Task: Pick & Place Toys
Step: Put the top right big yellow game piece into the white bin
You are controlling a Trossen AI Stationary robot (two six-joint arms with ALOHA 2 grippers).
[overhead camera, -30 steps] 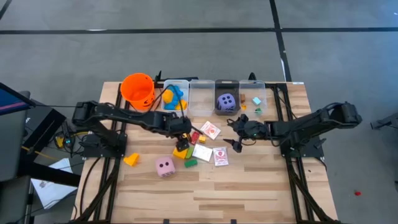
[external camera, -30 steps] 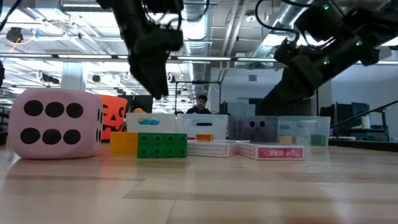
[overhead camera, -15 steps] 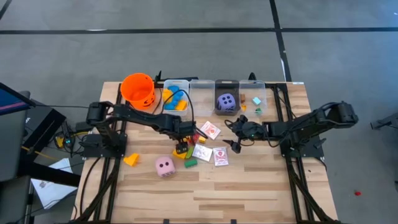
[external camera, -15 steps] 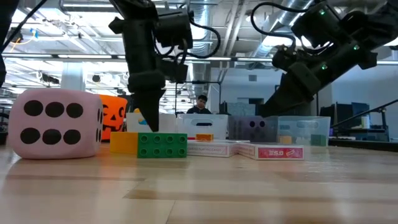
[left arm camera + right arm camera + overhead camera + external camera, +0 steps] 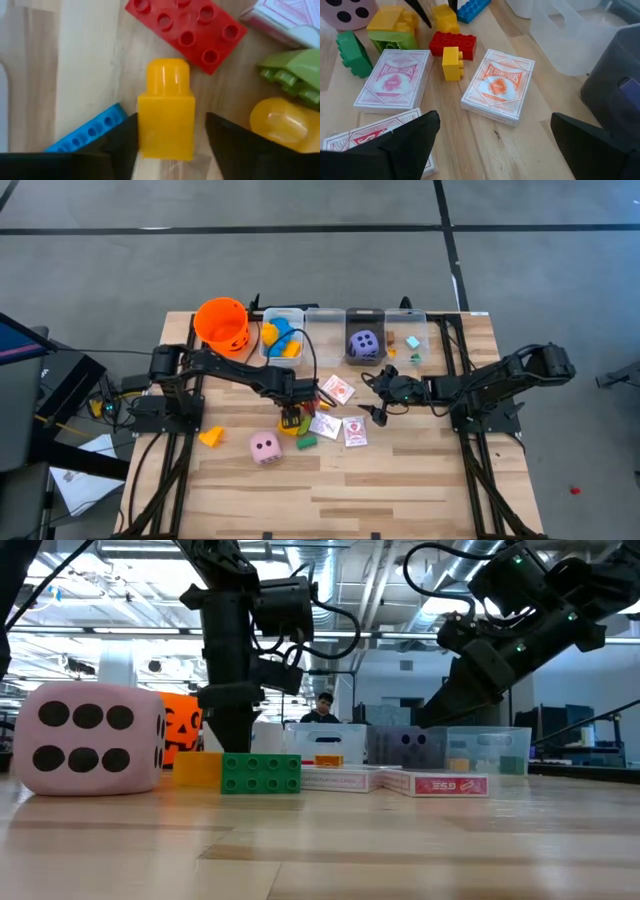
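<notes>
left pincer closing on a yellow block

the yellow block [image 5: 166, 111] stands on the table between the left pincer's [image 5: 291, 417] two fingers [image 5: 120, 142], which are apart on either side of it and, going by the wrist view, not yet clamped. to do this well, i judge the fingers should meet the block's flat sides squarely and low on its body, then lift straight up, since a red block [image 5: 186, 29] lies just ahead of the pincer, a blue block [image 5: 87, 134] lies close at one side and a rounded yellow piece [image 5: 278, 123] with a green piece [image 5: 294, 69] at the other; any sideways drag could knock them.

the right pincer [image 5: 380, 404] waits beyond the card packs [image 5: 498, 85], its fingers wide apart and holding nothing.

the table [image 5: 420, 480] is pale wooden planks. past the left pincer stand an orange bucket [image 5: 221, 323] and a row of clear bins [image 5: 325, 335]. the pink die [image 5: 86, 738] sits nearer the table's front edge. behind is an open workshop with ceiling ducts, and a person [image 5: 324, 706] far off.
</notes>
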